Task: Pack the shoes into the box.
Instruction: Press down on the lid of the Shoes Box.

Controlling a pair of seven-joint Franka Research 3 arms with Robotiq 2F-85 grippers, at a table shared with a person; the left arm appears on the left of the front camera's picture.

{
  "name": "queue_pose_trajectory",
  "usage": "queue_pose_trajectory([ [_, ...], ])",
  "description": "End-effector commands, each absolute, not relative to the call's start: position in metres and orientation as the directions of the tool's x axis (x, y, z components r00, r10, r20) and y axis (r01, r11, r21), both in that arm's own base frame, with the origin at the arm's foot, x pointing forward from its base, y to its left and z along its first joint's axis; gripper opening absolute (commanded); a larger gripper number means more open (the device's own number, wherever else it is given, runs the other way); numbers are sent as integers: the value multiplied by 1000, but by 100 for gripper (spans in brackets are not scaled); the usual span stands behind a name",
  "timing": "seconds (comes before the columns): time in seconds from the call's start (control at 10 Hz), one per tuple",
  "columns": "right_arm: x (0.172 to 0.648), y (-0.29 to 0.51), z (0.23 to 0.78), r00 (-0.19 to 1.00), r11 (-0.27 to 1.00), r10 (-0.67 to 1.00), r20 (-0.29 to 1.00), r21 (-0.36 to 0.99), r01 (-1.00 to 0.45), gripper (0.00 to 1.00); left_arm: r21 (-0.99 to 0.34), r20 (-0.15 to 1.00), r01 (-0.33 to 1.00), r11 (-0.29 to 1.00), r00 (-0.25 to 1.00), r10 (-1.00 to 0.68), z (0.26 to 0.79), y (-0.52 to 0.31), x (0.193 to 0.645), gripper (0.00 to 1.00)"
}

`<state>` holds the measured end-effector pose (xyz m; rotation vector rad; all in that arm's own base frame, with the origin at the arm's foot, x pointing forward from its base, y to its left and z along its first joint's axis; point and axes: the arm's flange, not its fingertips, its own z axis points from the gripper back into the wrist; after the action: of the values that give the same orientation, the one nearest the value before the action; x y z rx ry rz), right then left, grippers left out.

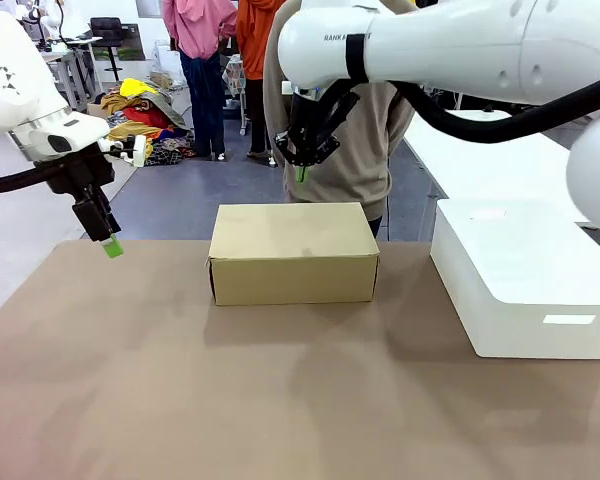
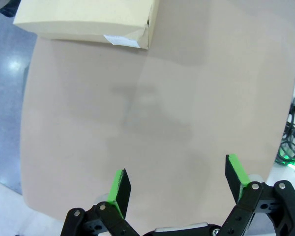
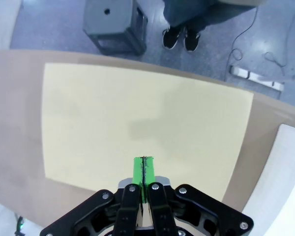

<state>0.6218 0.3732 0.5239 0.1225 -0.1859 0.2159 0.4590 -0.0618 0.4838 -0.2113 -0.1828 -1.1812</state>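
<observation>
The box [image 1: 293, 252] sits lid down at mid-table; the right gripper [image 1: 301, 172] hangs above its far edge, pads pressed together; the left gripper [image 2: 179, 184] hovers over bare table [image 1: 130, 380], fingers spread; beside the box, seemingly a white bin [image 1: 525, 280].

Two glossy white, rounded robot arms are seen, the right one [image 1: 450, 45] marked with small dark lettering and a black band, with a thick black cable slung beneath it. A black hose is carried at the left arm [image 1: 20, 90]. Each ends in a black two-finger gripper with silver screws at the linkage joints and bright green pads: left gripper [image 2: 179, 184], right gripper [image 3: 144, 172].
</observation>
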Motion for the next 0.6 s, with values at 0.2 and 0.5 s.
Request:
queue_pose_trajectory([
  [0.2, 615, 372, 526, 957, 966, 219, 190, 98, -241, 0, -69, 259, 925, 375, 379, -888, 485, -60, 460, 100],
  [0.5, 609, 369, 521, 957, 964, 232, 176, 90, -250, 0, -69, 259, 925, 375, 379, -888, 485, -60, 460, 100],
])
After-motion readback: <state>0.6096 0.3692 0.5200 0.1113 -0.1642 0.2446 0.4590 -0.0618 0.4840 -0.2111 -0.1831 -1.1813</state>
